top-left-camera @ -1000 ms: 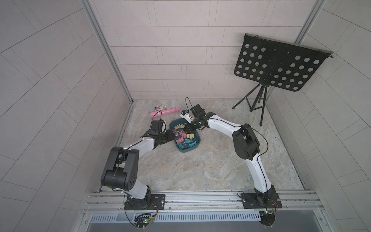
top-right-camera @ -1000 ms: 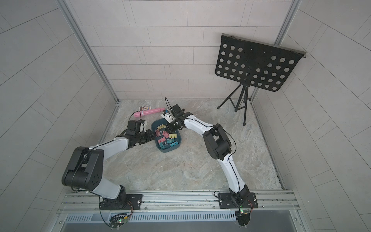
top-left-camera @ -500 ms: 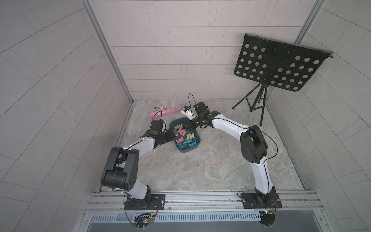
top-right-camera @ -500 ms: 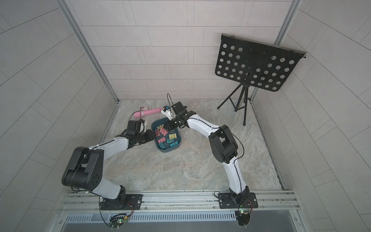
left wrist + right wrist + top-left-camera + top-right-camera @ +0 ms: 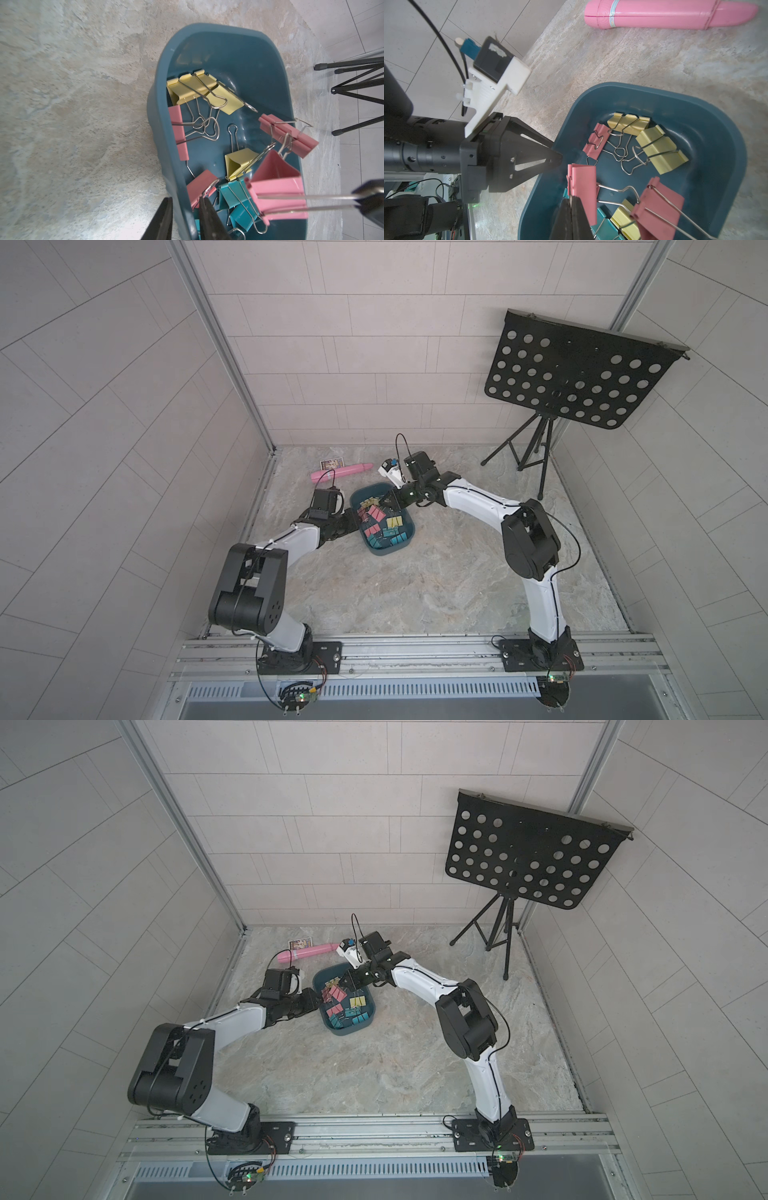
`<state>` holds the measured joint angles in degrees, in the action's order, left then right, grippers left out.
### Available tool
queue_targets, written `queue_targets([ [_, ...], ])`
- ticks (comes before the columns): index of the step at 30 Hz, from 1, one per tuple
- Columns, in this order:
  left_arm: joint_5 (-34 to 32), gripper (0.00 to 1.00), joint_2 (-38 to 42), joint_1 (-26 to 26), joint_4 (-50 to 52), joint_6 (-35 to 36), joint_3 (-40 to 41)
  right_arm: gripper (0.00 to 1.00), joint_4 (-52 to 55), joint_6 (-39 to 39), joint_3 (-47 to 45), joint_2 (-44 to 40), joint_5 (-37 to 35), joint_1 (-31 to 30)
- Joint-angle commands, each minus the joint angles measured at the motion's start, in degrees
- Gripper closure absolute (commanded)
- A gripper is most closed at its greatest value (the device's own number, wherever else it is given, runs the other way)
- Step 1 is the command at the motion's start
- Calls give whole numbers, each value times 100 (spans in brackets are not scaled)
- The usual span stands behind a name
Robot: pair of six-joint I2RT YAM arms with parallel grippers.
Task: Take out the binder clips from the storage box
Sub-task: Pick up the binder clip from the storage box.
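Low over storage box (image 5: pixel 388 549), right pincer (image 5: pixel 385 502)

The small printed card (image 5: pixel 332 464), at eleven o'clock from the shallow dark teal plastic storage box (image 5: pixel 376 551), is too small to read in both top views. The box runs out of frame in both wrist views, where a pink metal binder clip (image 5: pixel 278 197) covers part of the teal binder clips (image 5: pixel 232 199).

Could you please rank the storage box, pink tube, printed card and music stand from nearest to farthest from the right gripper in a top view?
1. storage box, beneath the right gripper.
2. pink tube, behind the box.
3. printed card, just beyond the tube.
4. music stand, back right corner.
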<state>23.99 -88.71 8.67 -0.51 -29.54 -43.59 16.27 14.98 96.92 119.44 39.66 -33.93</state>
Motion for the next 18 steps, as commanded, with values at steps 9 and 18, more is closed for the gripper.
queue_targets([
  [9, -142, 70, 73, 13, 277, 114, -44, 100, -448, 228, -198, -700, 222, 93],
  [18, -132, 70, 29, 12, 282, 141, -77, 100, -489, 286, -384, -937, 106, 319],
])
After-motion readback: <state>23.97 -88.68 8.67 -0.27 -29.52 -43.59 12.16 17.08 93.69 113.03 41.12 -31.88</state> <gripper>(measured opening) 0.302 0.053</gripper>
